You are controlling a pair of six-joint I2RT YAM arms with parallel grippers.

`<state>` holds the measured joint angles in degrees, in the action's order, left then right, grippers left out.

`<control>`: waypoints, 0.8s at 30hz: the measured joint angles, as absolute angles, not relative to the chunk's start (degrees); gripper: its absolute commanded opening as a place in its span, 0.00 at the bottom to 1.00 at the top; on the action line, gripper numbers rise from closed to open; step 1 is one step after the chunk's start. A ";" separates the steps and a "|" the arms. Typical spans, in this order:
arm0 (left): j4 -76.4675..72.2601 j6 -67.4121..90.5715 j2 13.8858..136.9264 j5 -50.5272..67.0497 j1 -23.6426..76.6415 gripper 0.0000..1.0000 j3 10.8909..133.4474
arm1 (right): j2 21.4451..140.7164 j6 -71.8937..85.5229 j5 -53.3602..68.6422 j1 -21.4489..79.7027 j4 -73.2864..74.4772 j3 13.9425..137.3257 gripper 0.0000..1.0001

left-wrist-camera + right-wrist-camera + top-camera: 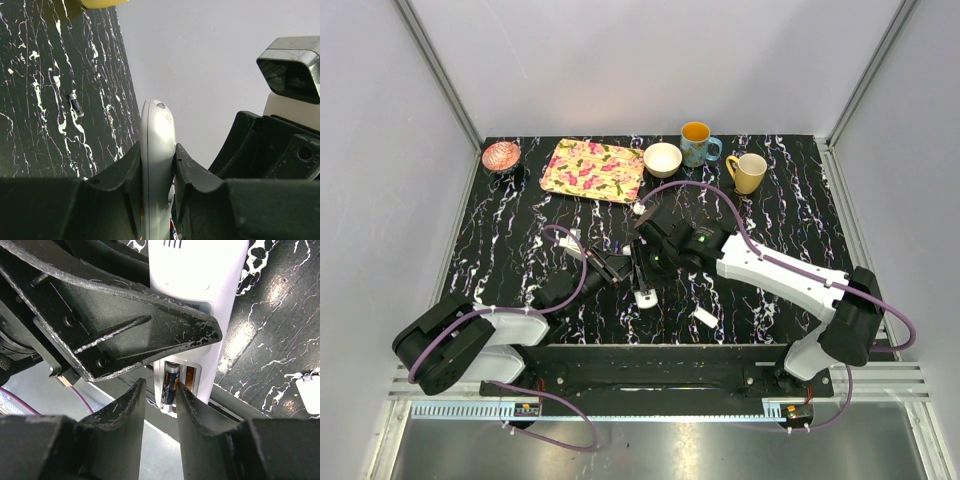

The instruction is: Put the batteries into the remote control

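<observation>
My left gripper (616,270) is shut on the white remote control (157,140), which stands edge-on between its fingers above the table. In the right wrist view the remote control (200,270) shows its open battery bay, with one dark battery (170,382) in the left slot and bare copper in the right slot. Just in front of that bay, my right gripper (160,390) has its jaws apart and nothing between them. A left finger (125,330) crosses the remote. Another battery (76,104) lies loose on the black marbled table (30,100).
The small white cover piece (705,317) lies near the front edge, right of centre. Along the back stand a pink bowl (501,155), a floral tray (592,170), a white bowl (663,159), a blue mug (697,144) and a yellow mug (748,172).
</observation>
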<state>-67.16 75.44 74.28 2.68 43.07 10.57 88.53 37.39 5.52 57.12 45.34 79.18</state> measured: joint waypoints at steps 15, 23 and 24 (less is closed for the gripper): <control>-67.42 75.50 74.28 3.27 43.05 0.00 10.37 | 88.47 37.32 5.48 57.12 45.23 79.18 0.41; -67.79 75.79 74.26 3.27 42.94 0.00 10.35 | 88.47 37.12 5.23 57.12 45.39 79.72 0.42; -67.79 75.85 74.22 3.29 42.94 0.00 10.35 | 88.47 37.10 5.15 57.12 45.50 79.85 0.43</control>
<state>-67.79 75.85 74.22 3.29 42.94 10.35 88.47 37.10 5.15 57.12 45.50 79.85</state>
